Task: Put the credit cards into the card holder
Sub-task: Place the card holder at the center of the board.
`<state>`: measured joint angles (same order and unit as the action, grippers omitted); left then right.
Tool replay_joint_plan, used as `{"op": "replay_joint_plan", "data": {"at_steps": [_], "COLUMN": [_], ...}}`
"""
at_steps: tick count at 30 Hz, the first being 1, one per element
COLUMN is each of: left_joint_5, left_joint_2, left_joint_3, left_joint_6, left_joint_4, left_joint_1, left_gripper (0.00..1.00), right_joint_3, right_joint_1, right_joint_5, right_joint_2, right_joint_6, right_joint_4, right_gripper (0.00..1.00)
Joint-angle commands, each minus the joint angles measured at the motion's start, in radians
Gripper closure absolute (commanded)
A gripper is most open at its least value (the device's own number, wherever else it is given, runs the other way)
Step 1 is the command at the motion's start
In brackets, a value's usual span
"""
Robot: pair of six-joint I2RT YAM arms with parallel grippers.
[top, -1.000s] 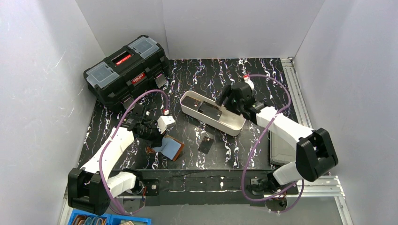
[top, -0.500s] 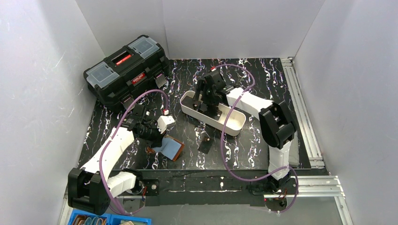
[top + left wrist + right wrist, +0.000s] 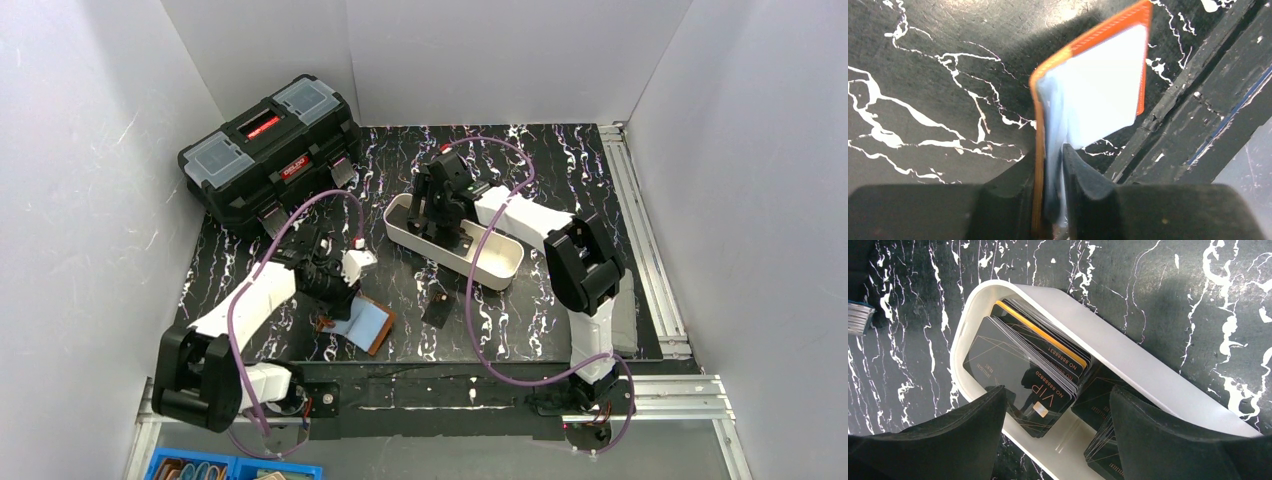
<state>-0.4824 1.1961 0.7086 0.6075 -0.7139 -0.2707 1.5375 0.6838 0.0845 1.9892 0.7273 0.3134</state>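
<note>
Evidently thin, stiff and slick, the credit cards [image 3: 1023, 375] fill the white tray [image 3: 1148, 375] at the table [image 3: 580, 170] centre, beneath the wide-open right gripper [image 3: 1058, 397]: pinch one edge; left gripper [image 3: 1053, 165] clamps the card holder [image 3: 1103, 85]

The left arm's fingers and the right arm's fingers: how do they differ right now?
The left fingers are pinched shut on an edge of the opened card holder; the right fingers stand wide apart and grip nothing. The left fingers work near the front of the table; the right fingers hang farther back, over the white tray of cards. Both pairs are black.
</note>
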Motion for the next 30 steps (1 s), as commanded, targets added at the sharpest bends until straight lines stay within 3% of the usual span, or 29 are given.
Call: {"op": "replay_joint_plan", "data": {"at_steps": [1, 3, 4, 5, 7, 9, 11, 12, 14, 17, 27, 29, 30], "left_joint_5": [0.010, 0.052, 0.077, 0.111, 0.179, 0.176, 0.112, 0.106, 0.114, 0.159, 0.116, 0.107, 0.096], "left_joint_2": [0.072, 0.091, 0.094, 0.099, 0.109, 0.111, 0.139, 0.156, 0.199, 0.290, 0.471, 0.503, 0.513], "left_joint_3": [0.047, 0.061, 0.058, 0.056, 0.069, 0.210, 0.408, 0.501, 0.546, 0.539, 0.656, 0.695, 0.713], "left_joint_6": [-0.008, -0.018, -0.023, -0.024, -0.034, -0.028, -0.028, -0.058, -0.089, -0.120, -0.097, -0.098, -0.097], "left_joint_4": [-0.017, 0.002, 0.024, 0.042, 0.077, 0.021, -0.084, -0.056, 0.055, 0.229, 0.280, 0.278, 0.278], "left_joint_1": [-0.007, -0.006, -0.006, -0.007, -0.005, 0.000, 0.003, 0.002, 0.001, 0.001, 0.002, 0.002, 0.001], "left_gripper": [0.69, 0.44, 0.11, 0.02, 0.02, 0.02, 0.02, 0.02, 0.02, 0.02, 0.01, 0.01, 0.01], "right_joint_3": [0.032, 0.031, 0.034, 0.038, 0.049, 0.033, 0.051, 0.052, 0.044, -0.008, -0.177, -0.216, -0.231], "right_joint_1": [0.022, 0.027, 0.027, 0.028, 0.028, 0.028, 0.027, 0.026, 0.025, 0.023, 0.006, 0.004, 0.002], "right_joint_5": [0.026, 0.033, 0.032, 0.028, 0.025, 0.035, 0.055, 0.075, 0.088, 0.104, 0.101, 0.098, 0.097], "right_joint_2": [0.001, 0.002, 0.007, 0.012, 0.030, 0.025, 0.038, 0.035, 0.023, -0.027, -0.178, -0.216, -0.245], "right_joint_6": [-0.046, -0.070, -0.081, -0.089, -0.109, -0.119, -0.116, -0.112, -0.113, -0.105, -0.071, -0.068, -0.063], "right_joint_4": [-0.011, -0.022, -0.027, -0.028, -0.022, -0.033, -0.025, -0.025, -0.029, -0.050, -0.121, -0.133, -0.135], "right_gripper": [0.20, 0.21, 0.22, 0.23, 0.27, 0.40, 0.62, 0.70, 0.83, 0.88, 0.93, 0.85, 0.75]}}
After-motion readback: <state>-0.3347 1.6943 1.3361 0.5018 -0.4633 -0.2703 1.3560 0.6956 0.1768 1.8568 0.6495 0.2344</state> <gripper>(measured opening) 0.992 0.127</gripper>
